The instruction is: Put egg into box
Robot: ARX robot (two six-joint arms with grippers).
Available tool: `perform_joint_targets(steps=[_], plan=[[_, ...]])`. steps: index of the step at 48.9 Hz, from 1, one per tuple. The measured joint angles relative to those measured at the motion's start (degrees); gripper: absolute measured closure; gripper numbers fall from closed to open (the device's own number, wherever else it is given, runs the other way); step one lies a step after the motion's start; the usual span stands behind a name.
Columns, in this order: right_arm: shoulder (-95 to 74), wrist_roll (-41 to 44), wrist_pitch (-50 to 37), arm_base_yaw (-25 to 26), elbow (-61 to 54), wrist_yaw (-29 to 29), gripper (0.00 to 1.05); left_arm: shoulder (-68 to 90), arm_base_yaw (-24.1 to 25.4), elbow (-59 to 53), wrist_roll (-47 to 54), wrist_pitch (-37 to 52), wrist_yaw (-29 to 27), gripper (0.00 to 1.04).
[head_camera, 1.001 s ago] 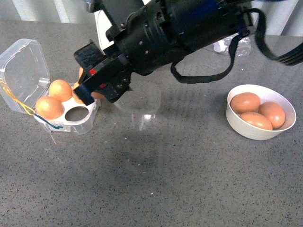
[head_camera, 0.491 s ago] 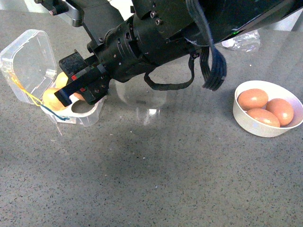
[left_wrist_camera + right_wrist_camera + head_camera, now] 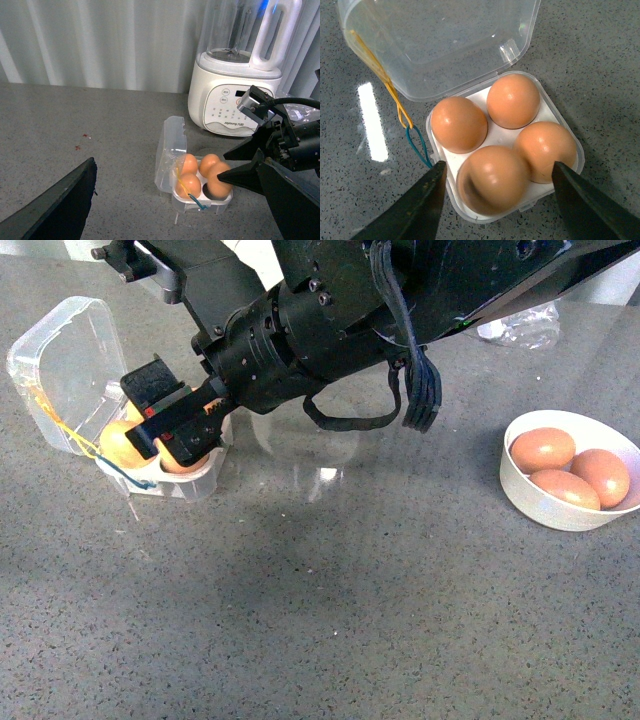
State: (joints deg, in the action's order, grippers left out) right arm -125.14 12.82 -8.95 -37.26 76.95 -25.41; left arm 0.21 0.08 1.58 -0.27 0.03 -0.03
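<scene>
The clear box (image 3: 195, 485) stands at the left with its lid (image 3: 62, 375) open; it also shows in the left wrist view (image 3: 172, 147) and the right wrist view (image 3: 570, 167). All its cells hold orange-brown eggs. My right gripper (image 3: 172, 435) is open right over the box. Its two fingers stand either side of the nearest egg (image 3: 492, 179), which sits in its cell (image 3: 219, 181); touch cannot be told. Yellow and blue strings (image 3: 405, 125) hang at the hinge side. My left gripper (image 3: 175, 220) is open and empty, well short of the box.
A white bowl (image 3: 535, 505) with three eggs stands at the right. A white blender (image 3: 237, 70) stands behind the box. A crumpled clear wrapper (image 3: 520, 325) lies at the back right. The grey countertop (image 3: 330, 620) runs forward.
My right arm has carried the egg left and down over the box. The egg now sits in the last cell, and the fingers have opened around it.
</scene>
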Motion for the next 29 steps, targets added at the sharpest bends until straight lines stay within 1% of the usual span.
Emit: perform_joint_targets(steps=[1,4,5,10,15,18,24,26,27,29], plan=[[0.0,0.0,-0.2,0.0,0.0,0.0,0.34,0.0,0.0,0.0,0.0,0.0,0.0,0.07],[0.3,-0.1,-0.7,0.2,-0.2,0.1,0.23,0.0,0.0,0.0,0.0,0.0,0.0,0.07],[0.6,-0.2,-1.1,0.4,-0.5,0.2,0.18,0.0,0.0,0.0,0.0,0.0,0.0,0.07],[2.4,-1.7,-2.6,1.1,-2.4,0.7,0.05,0.0,0.0,0.0,0.0,0.0,0.0,0.07],[5.4,-4.3,-4.0,1.9,-5.1,3.9,0.08,0.0,0.0,0.0,0.0,0.0,0.0,0.07],[7.3,-5.8,-5.0,2.3,-6.8,5.5,0.07,0.0,0.0,0.0,0.0,0.0,0.0,0.07],[13.1,-11.1,-5.5,3.8,-11.6,10.6,0.07,0.0,0.0,0.0,0.0,0.0,0.0,0.07],[16.0,-13.7,-6.1,5.0,-14.5,13.9,0.07,0.0,0.0,0.0,0.0,0.0,0.0,0.07],[17.6,-14.8,-8.1,5.5,-16.7,17.0,0.08,0.0,0.0,0.0,0.0,0.0,0.0,0.07],[18.2,-14.4,-16.9,5.5,-20.7,25.7,0.13,0.0,0.0,0.0,0.0,0.0,-0.1,0.07]])
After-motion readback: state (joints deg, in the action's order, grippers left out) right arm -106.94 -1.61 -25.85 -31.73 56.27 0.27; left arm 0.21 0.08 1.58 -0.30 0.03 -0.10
